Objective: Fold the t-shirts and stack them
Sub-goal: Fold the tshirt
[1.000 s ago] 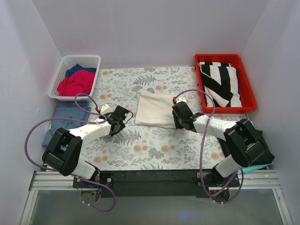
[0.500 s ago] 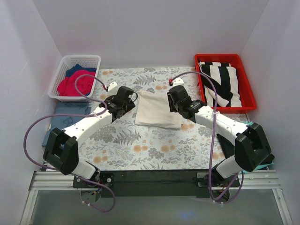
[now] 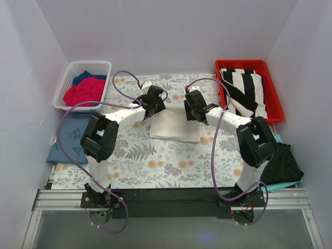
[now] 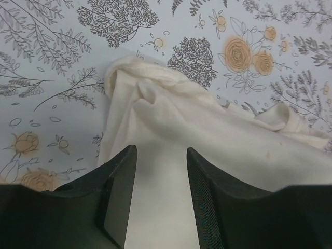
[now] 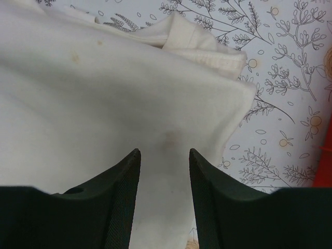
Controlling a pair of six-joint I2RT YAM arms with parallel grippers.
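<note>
A folded cream t-shirt (image 3: 174,127) lies in the middle of the floral table cover. My left gripper (image 3: 157,106) hovers over its far left corner, jaws open above the cloth (image 4: 207,129) with nothing pinched; in the wrist view the left gripper (image 4: 161,155) points at the bunched corner. My right gripper (image 3: 191,111) is over the far right corner, also open; seen from its wrist, the right gripper (image 5: 165,155) frames flat cream fabric (image 5: 104,93) near the plain side edge. Red and navy t-shirts fill a white basket (image 3: 67,85) at the back left.
A red bin (image 3: 275,106) at the back right holds a black-and-white striped cloth (image 3: 244,91). A folded blue shirt (image 3: 70,145) lies at the table's left edge. A black cloth (image 3: 284,163) over something teal hangs at the right edge.
Both arms have reached away from the near side to the far corners of the cream t-shirt. The right jaws have widened a little.
</note>
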